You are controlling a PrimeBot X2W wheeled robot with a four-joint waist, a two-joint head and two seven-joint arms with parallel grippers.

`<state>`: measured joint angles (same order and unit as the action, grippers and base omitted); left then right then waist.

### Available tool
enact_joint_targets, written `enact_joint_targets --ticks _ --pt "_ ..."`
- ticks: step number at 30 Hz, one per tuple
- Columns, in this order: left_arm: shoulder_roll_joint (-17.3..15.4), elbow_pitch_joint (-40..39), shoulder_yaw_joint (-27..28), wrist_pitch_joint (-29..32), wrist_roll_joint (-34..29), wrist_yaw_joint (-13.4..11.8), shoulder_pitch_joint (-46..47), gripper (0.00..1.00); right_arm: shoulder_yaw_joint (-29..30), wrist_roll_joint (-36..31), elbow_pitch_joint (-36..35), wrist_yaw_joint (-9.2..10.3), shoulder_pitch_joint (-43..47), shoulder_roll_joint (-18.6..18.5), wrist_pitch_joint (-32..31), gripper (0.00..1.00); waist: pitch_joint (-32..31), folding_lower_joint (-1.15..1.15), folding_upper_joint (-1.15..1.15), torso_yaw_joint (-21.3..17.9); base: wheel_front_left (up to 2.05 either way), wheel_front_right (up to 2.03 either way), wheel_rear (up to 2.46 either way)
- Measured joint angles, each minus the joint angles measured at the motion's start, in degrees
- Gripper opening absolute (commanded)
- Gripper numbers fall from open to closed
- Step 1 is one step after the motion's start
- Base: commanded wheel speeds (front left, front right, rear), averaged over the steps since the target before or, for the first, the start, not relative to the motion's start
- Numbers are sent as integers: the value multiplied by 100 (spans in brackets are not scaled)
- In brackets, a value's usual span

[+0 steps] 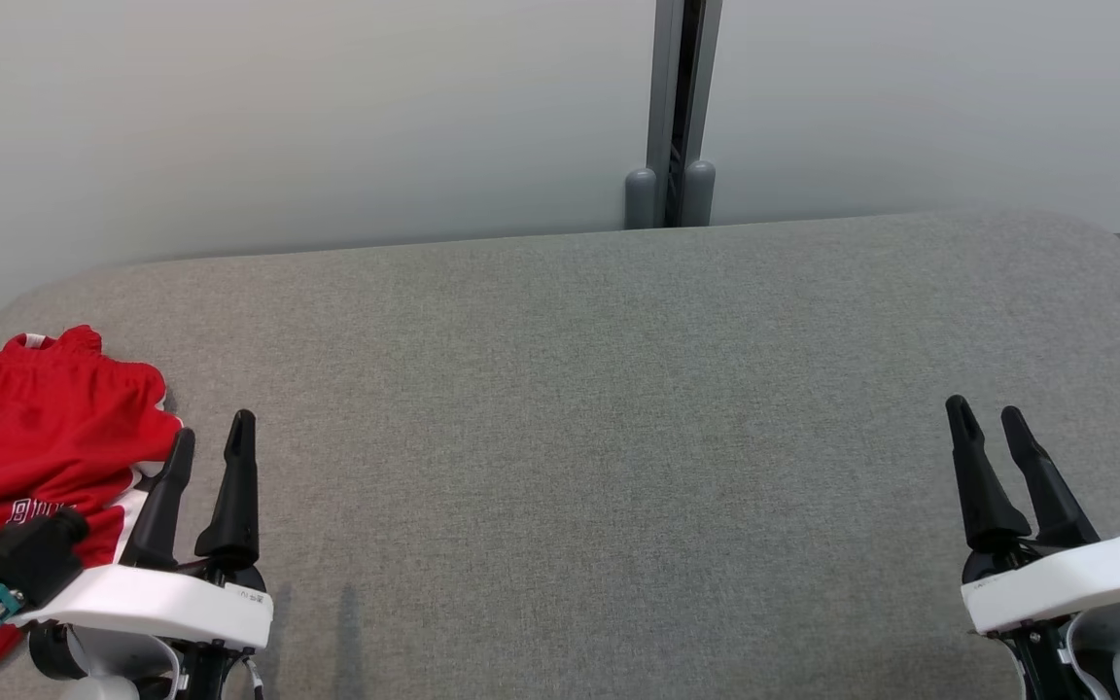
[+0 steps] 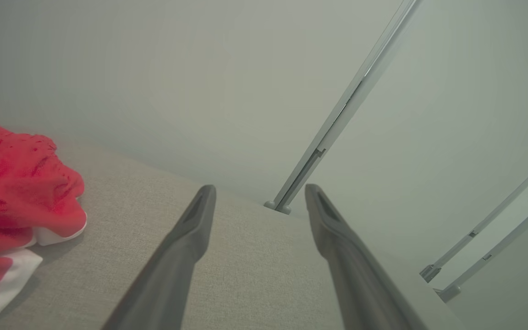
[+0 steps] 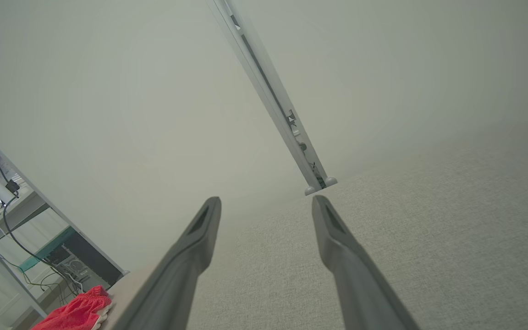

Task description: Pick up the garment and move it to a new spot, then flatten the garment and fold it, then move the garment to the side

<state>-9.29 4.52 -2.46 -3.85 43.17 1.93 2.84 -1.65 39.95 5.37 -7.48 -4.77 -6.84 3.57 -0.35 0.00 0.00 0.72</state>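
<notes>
The garment [image 1: 30,437] is a red piece with white trim and white lettering, lying bunched at the table's near left corner. It also appears in the left wrist view [image 2: 12,192] and small in the right wrist view [image 3: 78,311]. My left gripper [image 1: 212,442] stands open just right of the garment, nothing between its fingers [image 2: 186,238]. Over at the table's right side, my right gripper [image 1: 988,418] is open and empty too, fingers [image 3: 337,238] above bare cloth.
The grey fabric-covered table [image 1: 618,389] stretches wide between the two grippers. Behind it is a pale wall with a grey vertical post [image 1: 672,117]. In the right wrist view, a desk with cables [image 3: 12,229] stands beyond the table's left end.
</notes>
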Motion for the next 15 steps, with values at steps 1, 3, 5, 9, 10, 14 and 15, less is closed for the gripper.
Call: enact_joint_targets --ticks 1,3,5,9,10,14,15 --pt "-21 5 -16 -23 -77 -9 -1 100 -7 -93 24 0 0 -1 2 100 -3 0 0 0 0 0 0" --pt "-54 26 -33 -35 -209 -52 -1 100 -26 -252 73 0 0 1 36 100 -12 0 0 0 0 0 0" --pt "-79 38 -55 -68 -350 -100 -3 100 -25 -435 111 0 0 2 52 100 -17 0 0 5 0 0 0" --pt "-125 91 -120 -97 -616 -149 -4 100 29 -770 182 0 -1 10 104 100 -24 0 0 25 0 0 0" --pt "-136 111 -135 -115 -678 -153 -4 100 48 -850 202 0 -1 13 113 100 -26 0 0 31 0 0 0" --pt "-193 185 -202 -176 -916 -198 -4 100 114 -1148 269 0 -1 44 174 100 -35 0 0 47 0 0 0" --pt "-209 196 -215 -187 -970 -199 -4 100 125 -1229 286 0 -1 54 179 100 -37 0 0 49 0 0 0"
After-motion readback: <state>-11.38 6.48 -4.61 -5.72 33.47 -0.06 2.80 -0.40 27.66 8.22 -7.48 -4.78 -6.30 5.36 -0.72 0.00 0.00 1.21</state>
